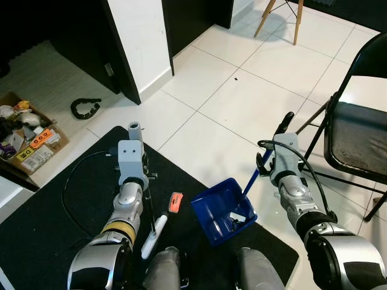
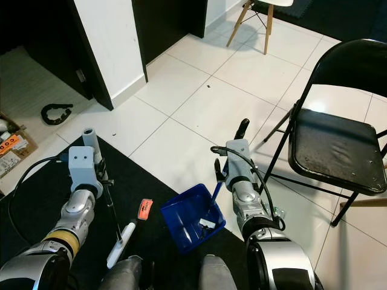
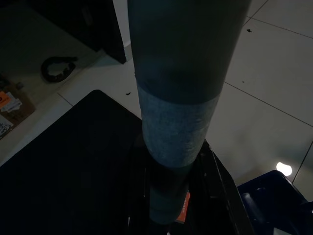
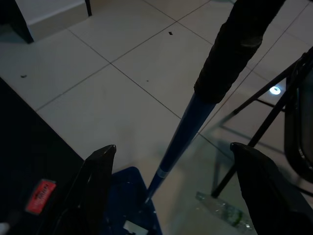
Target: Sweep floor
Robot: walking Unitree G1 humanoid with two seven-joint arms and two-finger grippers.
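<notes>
right tool (image 4: 171, 161) fingers apart, blue dustpan handle (image 4: 178, 137) running between them. blue dustpan (image 1: 222, 209) on black mat (image 1: 54, 223) edge by white tile floor (image 1: 242, 96), debris inside. left tool (image 3: 171, 196) clamped on broom handle (image 3: 173, 127). orange wrapper (image 1: 175, 202) on mat between. folding chair (image 2: 338, 145) right.

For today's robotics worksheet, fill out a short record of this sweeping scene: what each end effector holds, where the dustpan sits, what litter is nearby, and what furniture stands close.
left end effector: gripping the broom handle
right end effector: around the dustpan's blue handle; grip not clear
dustpan: blue, at the black mat's edge, scraps inside
litter: red-orange wrapper on the mat, beside the dustpan
furniture: black folding chair on the robot's right
floor: white tiles with a few dark specks
other: cardboard box of clutter on the far left
</notes>
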